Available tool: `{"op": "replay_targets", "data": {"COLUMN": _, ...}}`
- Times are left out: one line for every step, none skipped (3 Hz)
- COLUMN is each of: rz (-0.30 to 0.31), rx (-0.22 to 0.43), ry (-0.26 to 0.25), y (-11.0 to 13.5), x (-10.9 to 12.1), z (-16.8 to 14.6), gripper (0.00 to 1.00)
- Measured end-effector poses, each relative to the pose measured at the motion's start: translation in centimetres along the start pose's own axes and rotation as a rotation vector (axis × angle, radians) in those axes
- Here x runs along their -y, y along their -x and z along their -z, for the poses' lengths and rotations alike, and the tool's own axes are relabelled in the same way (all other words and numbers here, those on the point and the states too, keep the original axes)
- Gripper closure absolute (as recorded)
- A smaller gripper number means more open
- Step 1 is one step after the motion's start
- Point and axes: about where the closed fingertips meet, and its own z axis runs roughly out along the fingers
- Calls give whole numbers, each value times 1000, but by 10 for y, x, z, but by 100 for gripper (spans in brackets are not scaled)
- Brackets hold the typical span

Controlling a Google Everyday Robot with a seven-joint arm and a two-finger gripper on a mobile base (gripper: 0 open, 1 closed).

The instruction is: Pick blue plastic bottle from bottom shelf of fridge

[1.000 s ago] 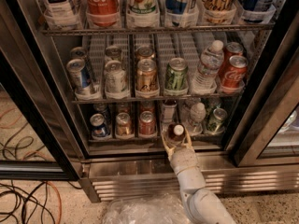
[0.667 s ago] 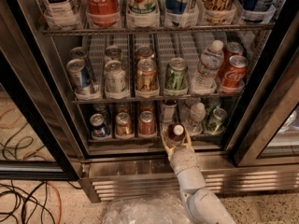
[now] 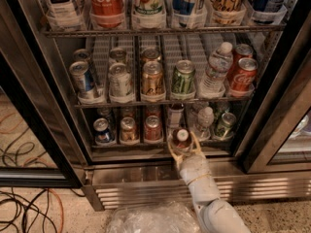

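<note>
At the front of the fridge's (image 3: 146, 191) bottom shelf (image 3: 127, 148), the gripper's (image 3: 182, 141) 2 fingers (image 3: 171, 149) are clasping the blue plastic bottle (image 3: 181, 137), apparently snugly, calling for a straight, level pull clear of neighbouring cans (image 3: 152, 128).

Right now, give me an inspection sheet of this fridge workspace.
Surface: bottom shelf, a dim wire rack with stocked lanes.
Job's things: blue plastic bottle, upright with a white cap, at the front of the bottom shelf; fridge open.
Clutter: cans left of the bottle; clear water bottle and green can right of it.
Grippers: claw around the bottle at the shelf's front edge.
Cables: black and orange cables on the floor, lower left.
Surroundings: crinkled clear plastic on the floor beside the arm.
</note>
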Motion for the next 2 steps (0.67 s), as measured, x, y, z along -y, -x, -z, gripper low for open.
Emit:
{"op": "replay_targets", "data": {"rz": 36, "rx": 30, "ry": 45, "y": 17, "x": -6, "z": 9, "gripper": 100}}
{"op": "replay_targets", "data": {"rz": 38, "rx": 32, "ry": 50, "y": 12, "x": -9, "z": 11, "gripper": 100}}
